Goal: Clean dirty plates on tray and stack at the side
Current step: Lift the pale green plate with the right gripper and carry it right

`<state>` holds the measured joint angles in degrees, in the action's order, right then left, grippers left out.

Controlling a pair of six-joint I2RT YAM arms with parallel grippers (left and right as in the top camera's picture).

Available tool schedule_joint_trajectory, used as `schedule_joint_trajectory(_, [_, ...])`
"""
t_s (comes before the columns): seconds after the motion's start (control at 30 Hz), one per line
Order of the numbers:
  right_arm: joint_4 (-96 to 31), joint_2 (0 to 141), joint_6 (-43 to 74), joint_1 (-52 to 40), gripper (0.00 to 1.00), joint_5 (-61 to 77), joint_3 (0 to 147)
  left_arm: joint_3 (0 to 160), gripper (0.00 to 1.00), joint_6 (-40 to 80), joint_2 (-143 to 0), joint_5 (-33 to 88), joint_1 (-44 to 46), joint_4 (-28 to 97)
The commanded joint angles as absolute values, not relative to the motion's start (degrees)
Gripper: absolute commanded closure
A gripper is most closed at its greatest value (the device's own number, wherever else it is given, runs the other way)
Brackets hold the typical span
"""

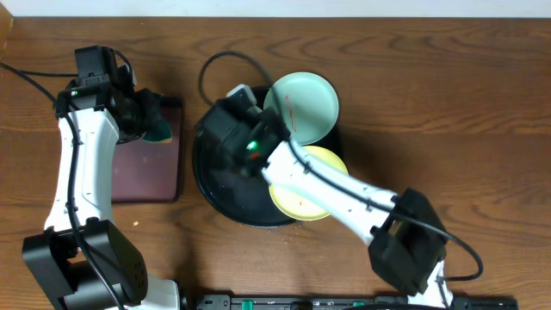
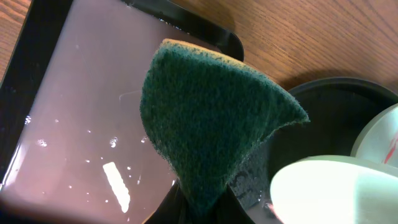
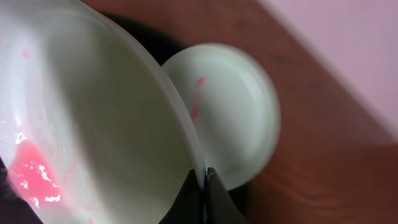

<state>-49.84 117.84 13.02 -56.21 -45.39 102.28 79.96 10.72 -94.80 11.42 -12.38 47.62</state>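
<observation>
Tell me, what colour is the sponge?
The sponge is dark green, with a thin yellow edge along the top. The left wrist view shows it best.

Wet maroon rect. tray (image 2: 81, 106) w/ green sponge (image 2: 211, 130) over it, on wood table (image 1: 430, 86).

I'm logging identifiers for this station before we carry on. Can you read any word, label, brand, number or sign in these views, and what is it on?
No readable text in any view.
Red marks on the held plate and the mint plate: smears, not writing.
On the sponge, black tray and maroon tray: nothing printed.
On the dark strip at the overhead view's bottom edge: green bits, too small to read.
</observation>
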Motion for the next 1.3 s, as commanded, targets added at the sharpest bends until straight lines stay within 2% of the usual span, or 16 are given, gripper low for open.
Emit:
schedule_joint_trajectory(0.0, [-49.54, 115.04, 12.58, -59.66, 0.99, -63.22, 102.32, 80.12, 0.93, 11.46, -94.83, 10.83, -12.62, 47.75])
schedule_joint_trajectory(0.27, [-47.51, 114.96, 12.58, -63.83, 0.99, -76.75, 102.32, 80.12, 0.92, 11.46, -94.83, 10.85, -12.62, 47.75])
schedule_joint_trajectory(0.63, [-47.68, 114.96, 12.62, -64.05, 0.99, -73.8, 102.32, 80.12, 0.93, 11.46, -94.83, 10.85, -12.62, 47.72])
schedule_joint_trajectory(0.93, [-54.08, 112.53, 18.85, -58.02, 0.99, -43.97, 102.32, 80.12, 0.93, 11.46, -94.83, 10.85, -12.62, 47.92])
schedule_joint_trajectory(1.27, [-55.48, 100.27, 18.83, -40.51, 0.99, -5.3, 102.32, 80.12, 0.93, 11.49, -94.83, 10.87, -12.4, 48.01])
